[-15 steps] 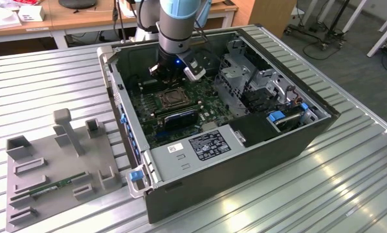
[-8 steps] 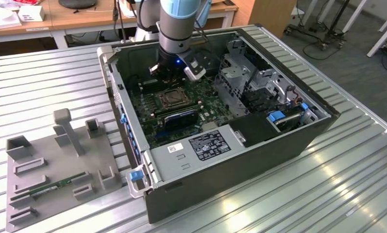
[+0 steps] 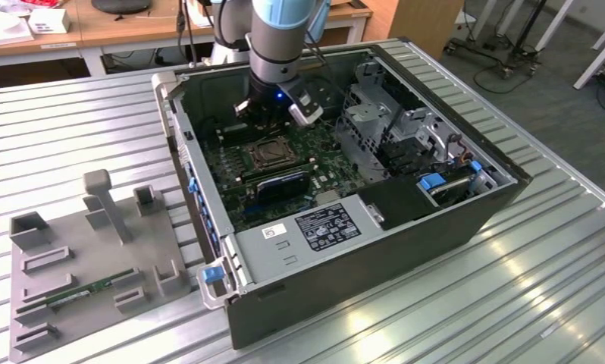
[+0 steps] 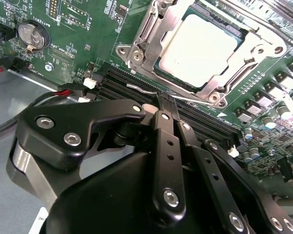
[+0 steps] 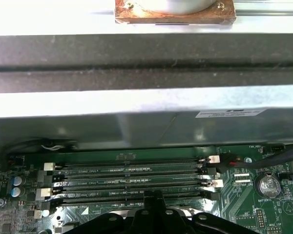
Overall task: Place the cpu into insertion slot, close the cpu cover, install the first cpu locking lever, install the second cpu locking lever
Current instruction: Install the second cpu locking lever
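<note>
Seating the cpu, apparently covered, in second wrist view.

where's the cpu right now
The cpu sits in the slot under the closed cover in the second wrist view, just beyond the claw.

Insertion slot cut off at the second wrist view's edge, tool body hiding the memory slots beneath it

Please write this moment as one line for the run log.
end effector: shut, at thin lever beside the socket | cpu: seated in socket | cover: down around the chip | tower case: open
</note>
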`<state>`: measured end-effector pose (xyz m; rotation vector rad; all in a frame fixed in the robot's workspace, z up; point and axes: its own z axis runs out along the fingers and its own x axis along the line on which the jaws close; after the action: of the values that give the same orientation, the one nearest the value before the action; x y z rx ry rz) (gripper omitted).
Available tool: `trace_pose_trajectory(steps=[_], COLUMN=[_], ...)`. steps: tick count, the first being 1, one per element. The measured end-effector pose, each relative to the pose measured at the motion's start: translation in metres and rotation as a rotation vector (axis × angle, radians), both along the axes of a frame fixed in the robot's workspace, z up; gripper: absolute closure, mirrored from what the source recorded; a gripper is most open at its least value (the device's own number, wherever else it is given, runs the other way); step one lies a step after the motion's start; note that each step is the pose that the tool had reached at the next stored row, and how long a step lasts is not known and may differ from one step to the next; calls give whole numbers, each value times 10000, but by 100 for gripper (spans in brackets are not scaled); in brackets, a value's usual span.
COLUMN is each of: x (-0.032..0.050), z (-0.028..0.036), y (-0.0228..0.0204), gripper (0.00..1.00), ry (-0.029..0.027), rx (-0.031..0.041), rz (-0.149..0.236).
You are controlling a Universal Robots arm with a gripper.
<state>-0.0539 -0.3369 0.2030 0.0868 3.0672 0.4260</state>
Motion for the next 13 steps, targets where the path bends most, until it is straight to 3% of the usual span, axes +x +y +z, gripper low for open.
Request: trace_pose_trajectory(steps=[13], x=[23], z=[-9], y=[8], gripper=[89], ry=[0], rx=[2], rz=[0])
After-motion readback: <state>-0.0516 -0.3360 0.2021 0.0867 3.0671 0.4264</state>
